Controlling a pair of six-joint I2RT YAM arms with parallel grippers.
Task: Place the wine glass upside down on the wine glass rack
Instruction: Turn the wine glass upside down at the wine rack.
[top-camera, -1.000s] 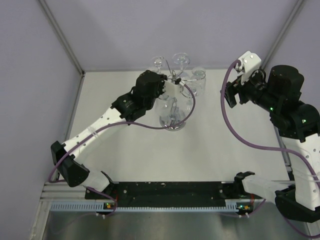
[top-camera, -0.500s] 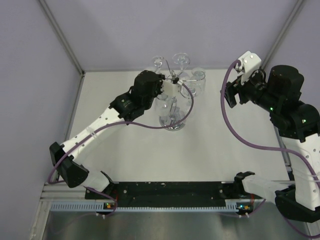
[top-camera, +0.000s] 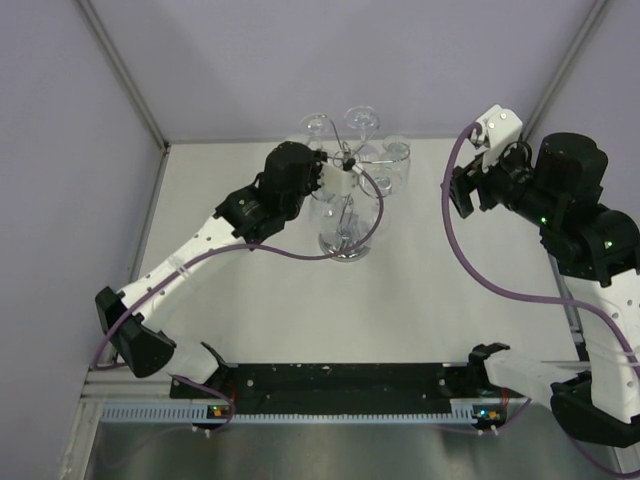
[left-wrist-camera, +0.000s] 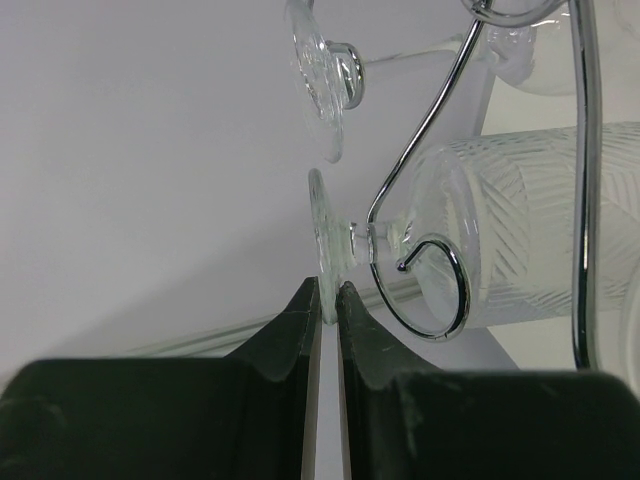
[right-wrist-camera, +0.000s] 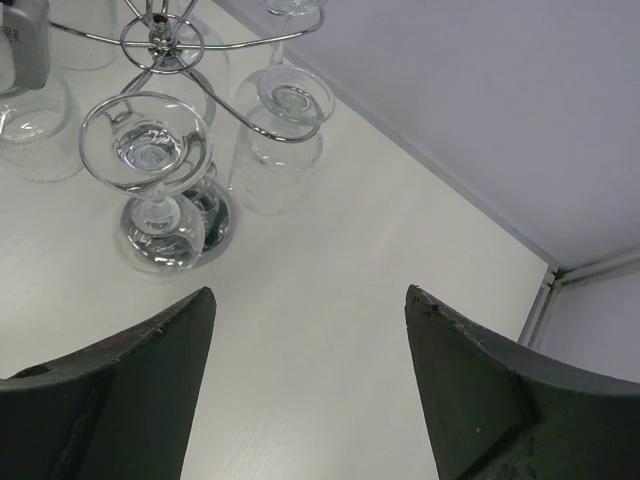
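Note:
My left gripper (left-wrist-camera: 328, 290) is shut on the rim of the wine glass's round foot (left-wrist-camera: 322, 235). The wine glass (left-wrist-camera: 520, 235) is inverted, with a ribbed clear bowl, and its stem lies inside a curled scroll arm (left-wrist-camera: 425, 125) of the chrome wine glass rack (top-camera: 345, 160). From above, the left gripper (top-camera: 322, 172) sits just left of the rack's hub, and the held glass (top-camera: 328, 212) hangs below it. My right gripper (right-wrist-camera: 310, 300) is open and empty, up in the air to the right of the rack (right-wrist-camera: 160, 40).
Several other clear glasses hang upside down from the rack's arms, among them one (right-wrist-camera: 280, 130) on the side facing my right gripper and another (right-wrist-camera: 150, 150) over the mirrored base (right-wrist-camera: 212, 222). Purple walls and a metal frame post (top-camera: 120, 70) close in the back of the table.
My left arm has shifted slightly to the left with the glass foot still pinched. The right arm has not moved.

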